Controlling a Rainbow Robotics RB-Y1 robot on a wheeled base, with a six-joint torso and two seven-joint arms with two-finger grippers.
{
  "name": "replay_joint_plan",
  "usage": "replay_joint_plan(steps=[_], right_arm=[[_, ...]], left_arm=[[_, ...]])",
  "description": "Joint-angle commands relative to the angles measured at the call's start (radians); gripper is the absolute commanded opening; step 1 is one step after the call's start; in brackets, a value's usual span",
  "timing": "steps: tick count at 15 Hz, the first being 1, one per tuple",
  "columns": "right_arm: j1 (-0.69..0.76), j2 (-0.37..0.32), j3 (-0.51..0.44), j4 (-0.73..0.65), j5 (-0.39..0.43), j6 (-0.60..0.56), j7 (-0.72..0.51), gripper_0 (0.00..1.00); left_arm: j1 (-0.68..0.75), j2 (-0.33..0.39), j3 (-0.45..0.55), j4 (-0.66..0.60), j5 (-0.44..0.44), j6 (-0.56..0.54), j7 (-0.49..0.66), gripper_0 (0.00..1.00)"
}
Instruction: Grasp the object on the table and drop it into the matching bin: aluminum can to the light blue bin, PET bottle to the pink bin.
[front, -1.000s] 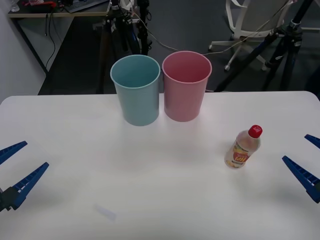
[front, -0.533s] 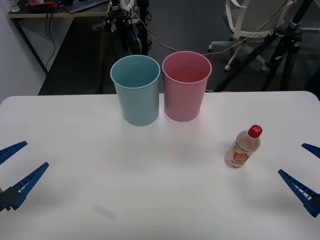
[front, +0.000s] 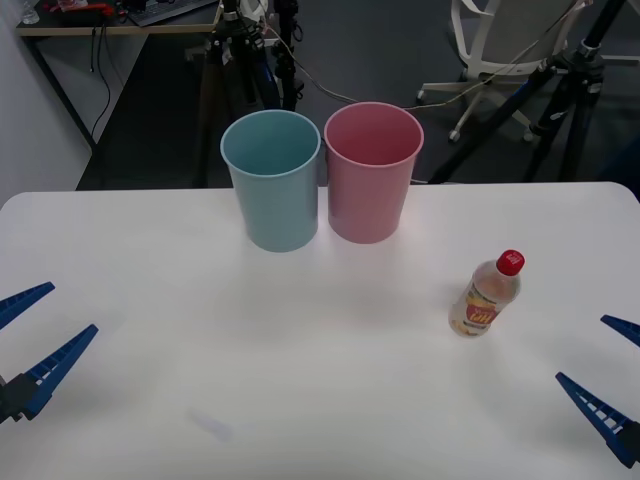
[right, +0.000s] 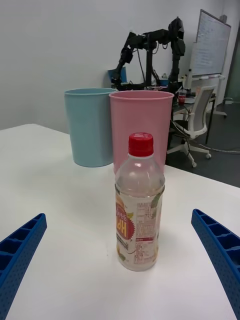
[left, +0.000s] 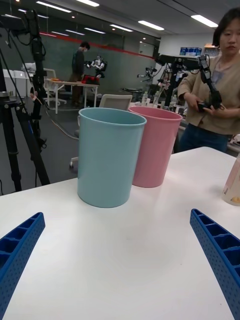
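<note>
The PET bottle (front: 486, 295) stands upright on the white table (front: 300, 400) at the right, with a red cap and a yellow-orange label; the right wrist view has the bottle (right: 139, 205) centred ahead of the open fingers. My right gripper (front: 612, 385) is open near the table's right front edge, apart from the bottle. At the left front edge, my left gripper (front: 30, 335) is open and holds nothing. The light blue bin (front: 272, 180) and the pink bin (front: 373, 172) stand side by side at the back middle, both upright.
A faint pale mark (front: 212, 425) lies on the table near the front left. Behind the table are black tripods (front: 560, 90) and an office chair (front: 495, 45). In the left wrist view, the bottle's edge (left: 233, 185) shows beside the bins.
My right gripper has drawn back toward the front edge of the table, away from the bottle. The left gripper, the bottle and both bins have stayed put.
</note>
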Motion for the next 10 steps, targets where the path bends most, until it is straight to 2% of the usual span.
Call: replay_joint_plan(steps=[1, 8, 10], right_arm=[[-0.004, -0.003, 0.034, 0.037, -0.013, -0.002, 0.014, 1.0], [-0.147, -0.001, 0.146, 0.229, -0.019, -0.036, 0.084, 1.0], [-0.204, 0.0, 0.164, 0.31, -0.02, -0.036, 0.163, 1.0]], left_arm=[[0.0, 0.0, 0.0, 0.0, 0.0, 0.0, 0.0, 1.0], [0.0, 0.0, 0.0, 0.0, 0.0, 0.0, 0.0, 1.0], [0.0, 0.0, 0.0, 0.0, 0.0, 0.0, 0.0, 1.0]])
